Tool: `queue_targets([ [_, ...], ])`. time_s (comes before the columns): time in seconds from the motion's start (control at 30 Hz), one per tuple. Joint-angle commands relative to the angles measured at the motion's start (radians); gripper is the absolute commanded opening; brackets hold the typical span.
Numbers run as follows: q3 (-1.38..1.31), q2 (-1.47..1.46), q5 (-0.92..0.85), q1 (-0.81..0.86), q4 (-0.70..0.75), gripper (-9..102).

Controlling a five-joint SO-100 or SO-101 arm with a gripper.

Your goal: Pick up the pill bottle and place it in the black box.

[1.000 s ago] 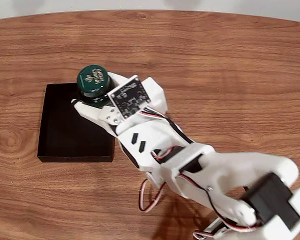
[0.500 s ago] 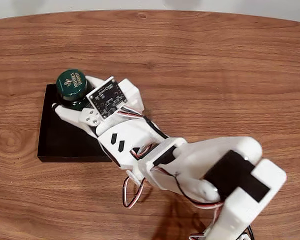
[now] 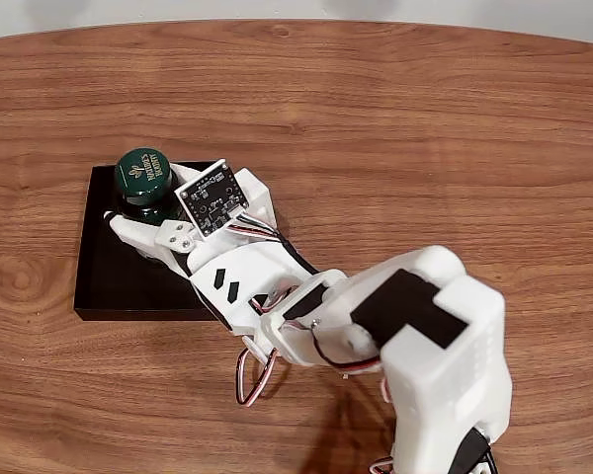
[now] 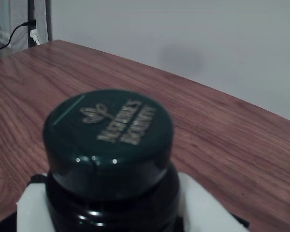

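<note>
**Bottle held over tray, one arm**

Bottle: the pill bottle is seen upright in the fixed view, its dark green round cap with a leaf logo turned towards the camera. It is positioned over the upper part of the black box; whether its base touches the tray floor cannot be told. In the wrist view the pill bottle is shown close up, with gold lettering on the cap and dark glossy shoulders below it.

Gripper: the gripper is clamped around the bottle's body, a white finger being seen on each side of it in the wrist view.

Tray: the black box is laid on the wooden table, towards the left of the fixed view, open side up.

Arm: white segments and looped servo wires are extended from the lower right of the fixed view.
</note>
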Motion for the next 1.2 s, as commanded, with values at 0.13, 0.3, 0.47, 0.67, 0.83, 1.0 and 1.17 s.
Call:
queue_targets([
  [0.13, -0.072, -0.011, -0.028, 0.028, -0.06, 18],
  [0.3, -0.055, -0.035, -0.021, 0.029, -0.092, 24],
  [0.47, -0.044, -0.038, -0.021, 0.04, -0.103, 30],
  [0.67, 0.009, 0.012, -0.034, 0.054, -0.094, 32],
  [0.83, 0.069, 0.08, -0.044, 0.066, -0.06, 33],
  [1.0, 0.123, 0.146, -0.054, 0.071, -0.02, 33],
  [1.17, 0.173, 0.216, -0.055, 0.08, 0.021, 32],
])
